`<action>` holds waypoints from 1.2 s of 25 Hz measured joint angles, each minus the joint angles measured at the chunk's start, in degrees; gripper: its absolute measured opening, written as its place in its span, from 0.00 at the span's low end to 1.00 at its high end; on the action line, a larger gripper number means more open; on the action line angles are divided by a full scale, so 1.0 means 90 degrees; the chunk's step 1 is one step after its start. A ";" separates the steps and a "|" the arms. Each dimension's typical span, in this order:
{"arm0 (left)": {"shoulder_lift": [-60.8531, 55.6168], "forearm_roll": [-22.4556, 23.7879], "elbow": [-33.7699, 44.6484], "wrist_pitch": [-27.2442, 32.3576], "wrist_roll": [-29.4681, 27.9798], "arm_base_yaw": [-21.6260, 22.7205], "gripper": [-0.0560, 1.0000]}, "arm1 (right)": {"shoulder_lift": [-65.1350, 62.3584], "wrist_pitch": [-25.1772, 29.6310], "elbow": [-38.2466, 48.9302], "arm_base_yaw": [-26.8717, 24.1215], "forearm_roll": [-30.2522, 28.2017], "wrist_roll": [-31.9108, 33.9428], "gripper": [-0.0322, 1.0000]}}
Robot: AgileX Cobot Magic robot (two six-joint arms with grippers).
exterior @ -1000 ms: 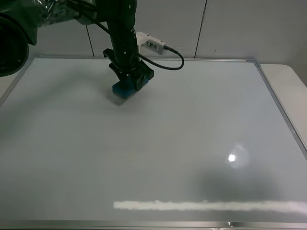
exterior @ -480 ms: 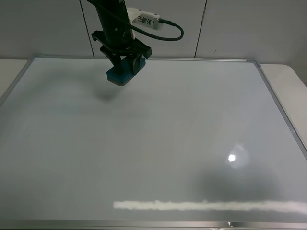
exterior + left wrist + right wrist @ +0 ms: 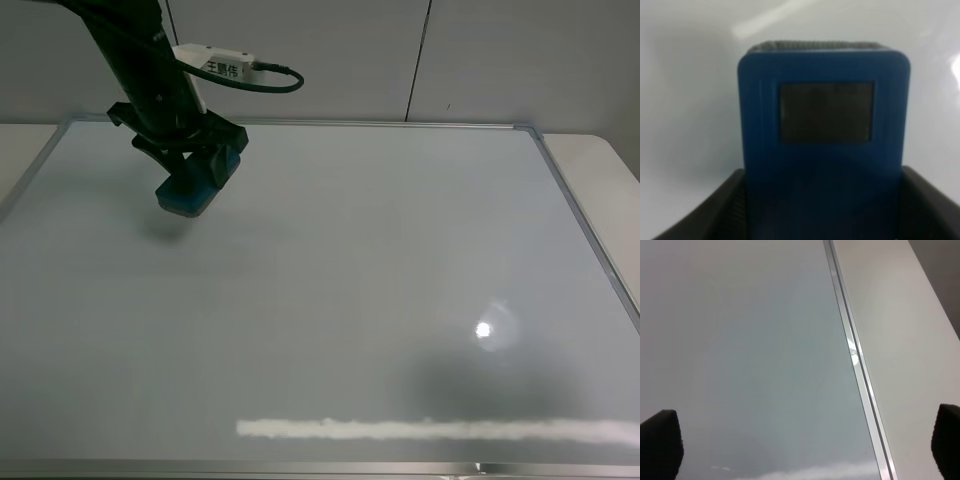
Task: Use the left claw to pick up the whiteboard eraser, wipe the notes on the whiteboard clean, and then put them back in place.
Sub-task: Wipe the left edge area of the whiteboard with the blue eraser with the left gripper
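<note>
My left claw (image 3: 196, 168) is shut on the teal-blue whiteboard eraser (image 3: 189, 197) and holds it tilted just above the far left part of the whiteboard (image 3: 360, 290), with its shadow on the board below. In the left wrist view the eraser (image 3: 822, 100) fills the frame between the black fingers (image 3: 715, 212). No red notes show anywhere on the board. My right gripper (image 3: 802, 447) is open and empty above the board's right frame edge (image 3: 852, 355). It is out of the high view.
The silver frame (image 3: 590, 230) runs around the board, with the pale table (image 3: 610, 165) beyond its right side. A light glare spot (image 3: 484, 329) and a bright reflected strip (image 3: 430, 430) lie on the near part. A grey wall stands behind.
My left claw lifted the eraser off the board at the far middle and carried it to the left. The right gripper's own movement cannot be judged.
</note>
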 joint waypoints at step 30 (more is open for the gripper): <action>-0.0392 -0.0131 0.2437 -0.2373 0.0604 0.2478 0.58 | 0.0000 0.0000 0.0000 0.0000 0.0000 0.0000 0.99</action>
